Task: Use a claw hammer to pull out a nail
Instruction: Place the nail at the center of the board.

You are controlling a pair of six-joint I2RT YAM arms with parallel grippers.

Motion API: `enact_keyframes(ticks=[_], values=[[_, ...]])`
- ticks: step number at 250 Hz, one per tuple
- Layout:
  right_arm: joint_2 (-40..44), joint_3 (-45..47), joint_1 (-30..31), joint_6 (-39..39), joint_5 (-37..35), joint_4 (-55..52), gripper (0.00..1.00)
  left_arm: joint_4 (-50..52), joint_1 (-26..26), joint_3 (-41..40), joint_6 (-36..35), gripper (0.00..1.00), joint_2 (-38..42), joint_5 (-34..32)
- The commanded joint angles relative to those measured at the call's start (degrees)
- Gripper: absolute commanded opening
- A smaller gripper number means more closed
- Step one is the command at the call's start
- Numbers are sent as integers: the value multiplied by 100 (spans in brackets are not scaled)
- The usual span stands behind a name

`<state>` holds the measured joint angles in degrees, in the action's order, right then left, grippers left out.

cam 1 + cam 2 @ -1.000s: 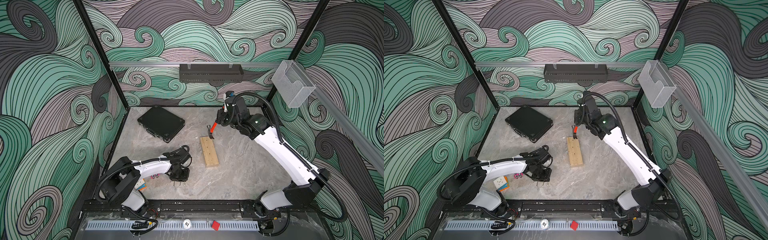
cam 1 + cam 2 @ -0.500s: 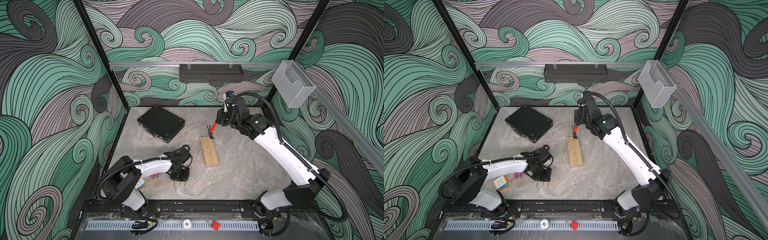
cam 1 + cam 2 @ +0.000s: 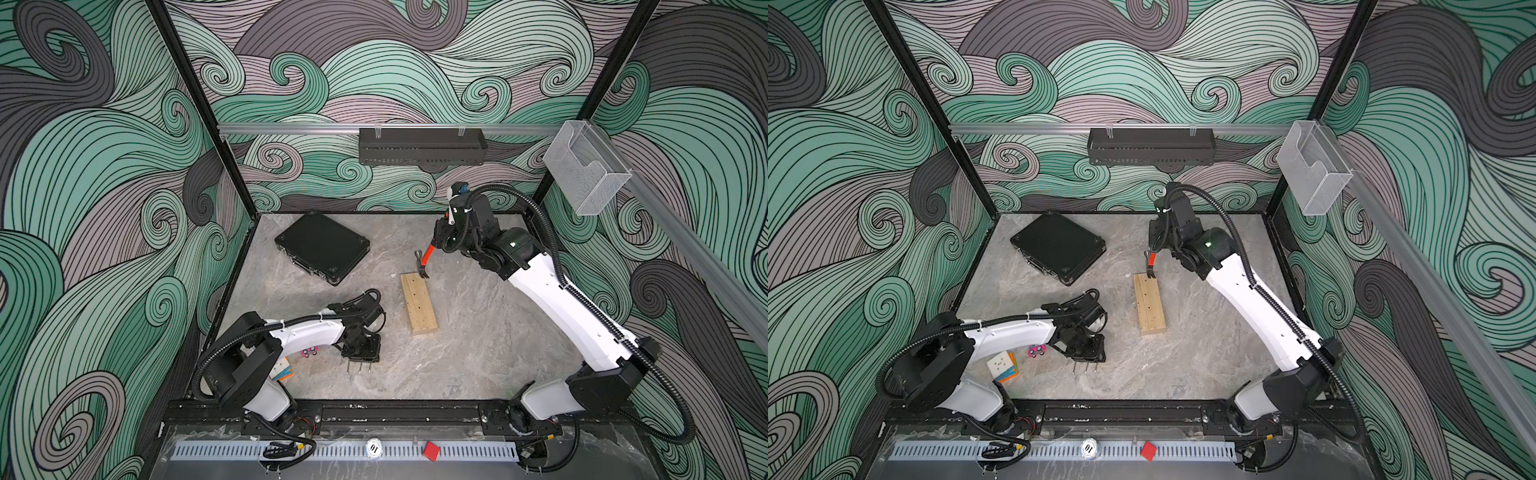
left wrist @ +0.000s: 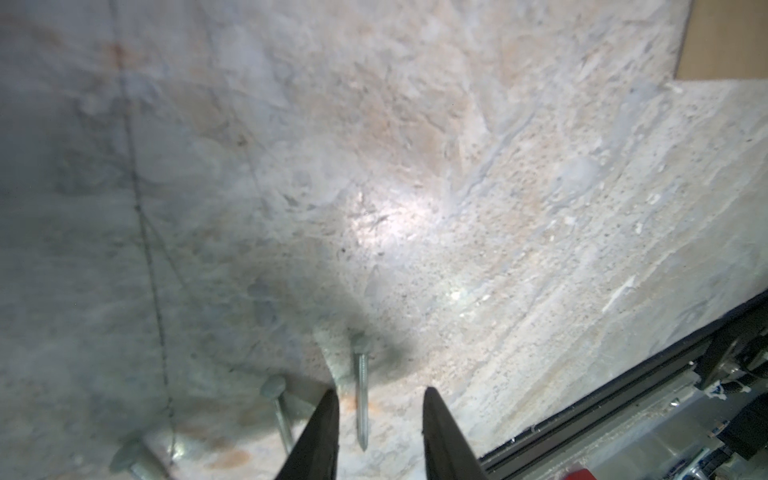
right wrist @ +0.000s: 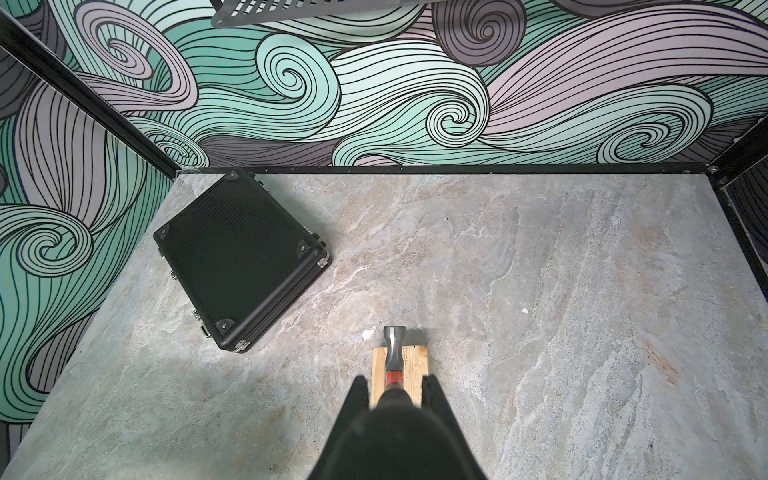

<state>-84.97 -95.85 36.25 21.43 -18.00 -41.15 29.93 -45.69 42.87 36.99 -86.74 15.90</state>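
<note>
- Left gripper [image 4: 380, 392]: low over the table [image 3: 478, 332], near the front on the left. Its jaws stand apart with one nail lying loose between them, not clamped.
- Nails [image 4: 361, 399]: three lie flat on the table, side by side at the left fingertips. I judge these to be out of the wood already. To clear them well, the gripper should rise straight up so that neither finger drags the middle nail.
- Wooden block [image 3: 419, 303]: lies mid-table, lengthwise front to back. The dark dots on its top face are too small to tell holes from nail heads.
- Claw hammer [image 3: 424, 259]: tilted head-down, with the claw tips at the block's far end. Whether a nail sits in the claw cannot be told.
- For a further pull, the slot likely needs to slide under the nail head. The handle then rocks back over the curved head, slowly. The free arm pressing on the block would stop it lifting.
- Right gripper [image 5: 395, 380]: closed on the hammer's black handle, just behind the orange neck. A firm hold matters, since levering will twist the handle.
- Writing, round disc [image 3: 374, 448] on the front rail: two numerals, 10 or 01 depending on which way up.
- Writing, elsewhere: none readable on the hammer or block.
</note>
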Motion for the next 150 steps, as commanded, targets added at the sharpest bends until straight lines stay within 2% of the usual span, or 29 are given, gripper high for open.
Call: enact_keyframes(ticks=[1, 20, 54, 121, 150], values=[[289, -21, -13, 1, -148, 402, 0, 241, -41, 11, -59, 35, 3, -191], [303, -6, -20, -6, -151, 401, 0, 233, -47, -6, -77, 37, 40, -199], [315, 23, -15, 1, -164, 415, 0, 137, -103, -42, -167, 46, 156, -196], [326, 65, -18, 10, -148, 431, 1, -56, -268, -194, -222, 54, 508, -550], [349, 93, -20, 19, -159, 432, 1, -221, -312, -352, -182, 58, 994, -750]])
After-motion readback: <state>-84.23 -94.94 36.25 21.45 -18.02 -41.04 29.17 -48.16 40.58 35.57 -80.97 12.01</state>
